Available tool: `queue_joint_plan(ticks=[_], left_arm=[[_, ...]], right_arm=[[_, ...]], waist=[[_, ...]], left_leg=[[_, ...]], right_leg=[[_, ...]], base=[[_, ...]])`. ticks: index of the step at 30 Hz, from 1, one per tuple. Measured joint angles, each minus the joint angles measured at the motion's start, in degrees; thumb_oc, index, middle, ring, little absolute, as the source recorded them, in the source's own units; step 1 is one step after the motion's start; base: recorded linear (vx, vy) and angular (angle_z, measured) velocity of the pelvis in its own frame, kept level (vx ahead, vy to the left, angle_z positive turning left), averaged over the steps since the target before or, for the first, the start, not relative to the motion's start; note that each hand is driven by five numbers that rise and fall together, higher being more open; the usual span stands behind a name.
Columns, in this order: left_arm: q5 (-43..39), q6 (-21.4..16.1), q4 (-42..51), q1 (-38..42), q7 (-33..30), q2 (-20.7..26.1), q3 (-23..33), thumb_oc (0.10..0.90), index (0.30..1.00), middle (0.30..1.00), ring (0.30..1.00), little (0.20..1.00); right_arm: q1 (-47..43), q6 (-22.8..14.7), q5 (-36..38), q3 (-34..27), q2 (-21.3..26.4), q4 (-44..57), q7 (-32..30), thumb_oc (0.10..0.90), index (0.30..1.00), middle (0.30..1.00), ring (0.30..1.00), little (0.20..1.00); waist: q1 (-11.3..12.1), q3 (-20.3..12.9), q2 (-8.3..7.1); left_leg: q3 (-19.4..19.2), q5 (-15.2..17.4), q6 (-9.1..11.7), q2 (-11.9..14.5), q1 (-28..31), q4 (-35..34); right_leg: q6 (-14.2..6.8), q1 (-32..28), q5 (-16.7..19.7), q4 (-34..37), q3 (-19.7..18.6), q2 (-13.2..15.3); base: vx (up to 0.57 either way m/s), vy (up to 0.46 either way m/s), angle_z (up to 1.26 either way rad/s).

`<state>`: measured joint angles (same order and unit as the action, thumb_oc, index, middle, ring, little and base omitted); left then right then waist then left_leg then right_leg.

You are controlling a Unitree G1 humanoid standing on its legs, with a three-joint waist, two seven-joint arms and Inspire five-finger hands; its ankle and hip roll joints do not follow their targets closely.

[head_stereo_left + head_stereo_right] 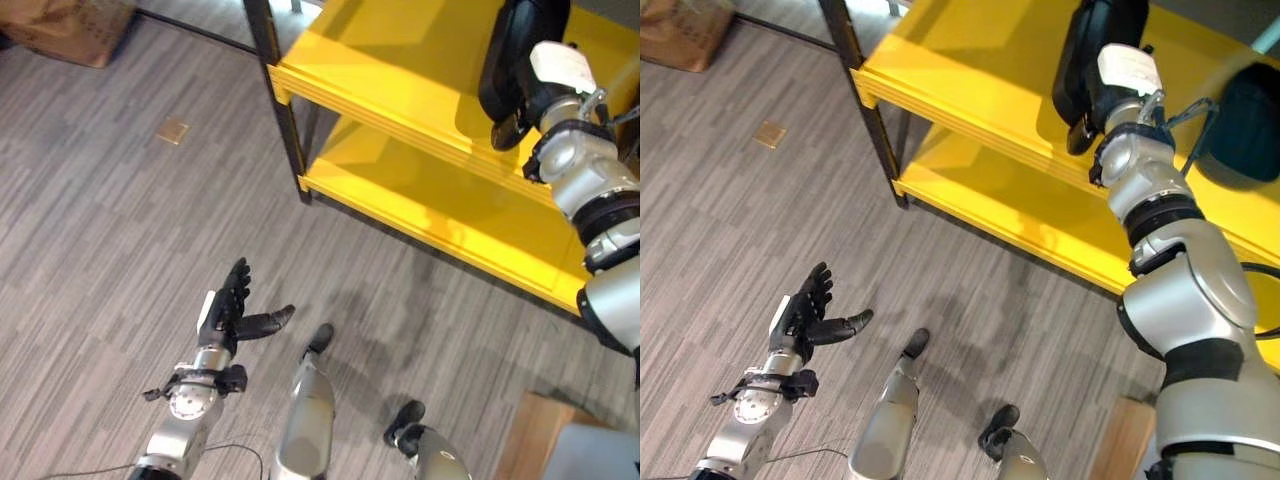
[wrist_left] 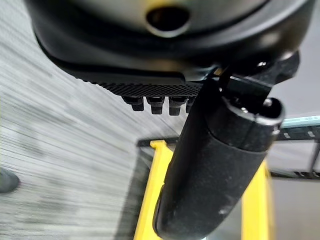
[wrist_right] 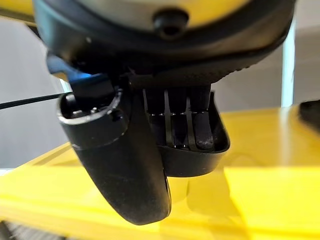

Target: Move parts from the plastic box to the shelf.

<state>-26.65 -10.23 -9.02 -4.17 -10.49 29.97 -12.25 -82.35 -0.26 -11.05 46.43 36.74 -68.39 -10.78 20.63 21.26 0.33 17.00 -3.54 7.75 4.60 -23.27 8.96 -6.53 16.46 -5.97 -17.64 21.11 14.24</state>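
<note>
Your right hand (image 1: 1095, 70) was up over the top board of the yellow shelf (image 1: 970, 80), fingers and thumb curled around a black tray-like part (image 3: 192, 150); the right wrist view showed the fingers hooked inside its raised rim with the thumb outside. The part hung just above the board, and you could not tell whether it touched. Judging by its look, it was stiff moulded plastic, light and smooth, so it could slip under a loose pinch; the rim wall seemed the sound place to hold. A second dark part (image 1: 1245, 125) already lay further along that board. Your left hand (image 1: 232, 308) hung low over the grey floor (image 1: 100, 220), fingers straight, holding nothing.
</note>
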Motion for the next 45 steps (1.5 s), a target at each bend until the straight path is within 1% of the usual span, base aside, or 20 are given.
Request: queue_joint_plan(ticks=[1, 3, 5, 7, 11, 15, 20, 23, 32, 45], left_arm=[[0.0, 0.1, 0.0, 0.0, 0.0, -0.1, 0.0, 0.900, 1.000, 1.000, 1.000, 1.000], [0.0, 0.1, 0.0, 1.2, 0.2, -0.1, 0.0, 0.900, 1.000, 1.000, 1.000, 1.000], [0.0, 0.0, 0.1, 2.8, 0.0, -0.2, 0.2, 0.900, 1.000, 1.000, 1.000, 1.000], [0.0, -0.2, 0.0, 5.1, -0.2, -0.2, 0.6, 0.900, 1.000, 1.000, 1.000, 1.000], [0.1, -0.3, 0.0, 5.7, -0.2, -0.4, 0.5, 0.900, 1.000, 1.000, 1.000, 1.000], [0.1, -0.3, 0.0, 5.6, -0.2, -0.4, -0.8, 0.900, 1.000, 1.000, 1.000, 1.000], [0.1, -0.3, 0.0, 4.6, -0.3, -0.4, -1.5, 0.900, 1.000, 1.000, 1.000, 1.000], [0.1, -0.3, 0.0, 4.1, -0.4, -0.4, -1.5, 0.900, 1.000, 1.000, 1.000, 1.000], [0.1, -0.3, 0.0, 3.5, -0.2, -0.4, -1.5, 0.900, 1.000, 1.000, 1.000, 1.000], [0.1, -0.7, 0.0, 3.6, -0.3, -0.6, -1.5, 0.900, 1.000, 1.000, 1.000, 1.000]], right_arm=[[0.6, -0.4, 0.0, 0.1, -0.3, 0.7, 0.1, 0.400, 0.300, 0.300, 0.300, 0.300], [1.3, -0.8, 0.0, 0.0, 0.1, 0.7, 0.2, 0.400, 0.300, 0.300, 0.300, 0.300], [1.3, 0.3, 0.0, 0.0, 0.9, 0.5, 0.3, 0.400, 0.300, 0.300, 0.300, 0.300], [1.3, 0.7, 0.0, 0.0, 1.7, 0.2, 0.3, 0.400, 0.300, 0.300, 0.300, 0.300], [1.3, 0.8, 0.0, -0.1, 2.4, 0.1, 0.3, 0.400, 0.300, 0.300, 0.300, 0.300], [1.1, 0.7, 0.0, -0.1, 2.9, 0.1, 0.2, 0.400, 0.300, 0.300, 0.300, 0.300], [0.5, 0.6, 0.0, -0.4, 3.5, -2.4, -0.4, 0.400, 0.300, 0.300, 0.300, 0.300], [0.3, 0.7, -0.1, -0.5, 4.5, -4.0, -0.5, 0.400, 0.300, 0.300, 0.300, 0.300], [-0.2, 0.7, -0.2, -0.5, 8.0, -4.6, -0.5, 0.400, 0.300, 0.300, 0.300, 0.300], [-1.8, 0.6, -1.3, -0.5, 8.8, -5.9, -0.5, 0.400, 0.300, 0.300, 0.300, 0.300]], waist=[[-0.1, 0.0, -0.02], [-0.4, 0.0, -0.02], [-0.2, 0.0, -0.01], [-0.1, 0.0, -0.06], [-0.2, 0.1, -0.08], [-0.5, 0.0, -0.08], [-1.5, 0.0, -0.08], [-1.5, 0.0, -0.07], [-1.7, 0.0, -0.05], [-1.6, 0.0, 0.01]], left_leg=[[-1.0, -1.0, 0.5, -0.4, 0.3, -0.4], [-1.0, -0.9, 0.1, -1.3, 0.3, -0.4], [-1.2, -1.1, -0.2, -2.0, 0.2, -0.5], [-1.5, -0.9, -0.6, -3.4, 0.0, -0.5], [-1.9, -0.9, -0.7, -3.8, 0.0, -0.5], [-1.8, -0.9, -0.7, -3.5, -0.5, -0.5], [-2.2, -1.1, -1.0, -3.6, -2.0, -0.7], [-2.7, -1.6, -1.4, -3.7, -2.2, -1.3], [-2.7, -2.0, -1.4, -3.8, -3.0, -1.9], [-2.9, -2.0, -1.4, -3.8, -3.6, -2.3]], right_leg=[[-0.6, -0.4, 1.4, 1.1, -0.3, 0.0], [-1.5, -2.4, 3.4, 4.9, 0.0, 0.5], [-2.1, -3.8, 5.4, 8.5, 0.3, 0.5], [-2.9, -6.2, 8.1, 13.9, 0.8, 1.0], [-3.2, -8.1, 10.0, 18.0, 1.6, 0.6], [-3.0, -7.9, 10.4, 18.7, 1.6, -0.1], [-3.0, -6.7, 11.7, 19.8, 1.4, 0.0], [-3.1, -6.4, 12.3, 20.6, 1.4, 0.2], [-3.2, -5.7, 13.1, 21.7, 1.4, 0.1], [-3.3, -5.1, 13.3, 22.5, 1.4, 0.1]], base=[[0.11, 0.121, -0.08], [0.06, 0.075, 0.04], [0.06, 0.095, 0.11], [0.05, 0.075, 0.08], [0.02, 0.034, 0.01], [0.00, 0.000, 0.00], [0.00, 0.000, 0.00], [0.01, -0.005, -0.03], [0.00, 0.000, 0.00], [0.00, 0.000, 0.00]])
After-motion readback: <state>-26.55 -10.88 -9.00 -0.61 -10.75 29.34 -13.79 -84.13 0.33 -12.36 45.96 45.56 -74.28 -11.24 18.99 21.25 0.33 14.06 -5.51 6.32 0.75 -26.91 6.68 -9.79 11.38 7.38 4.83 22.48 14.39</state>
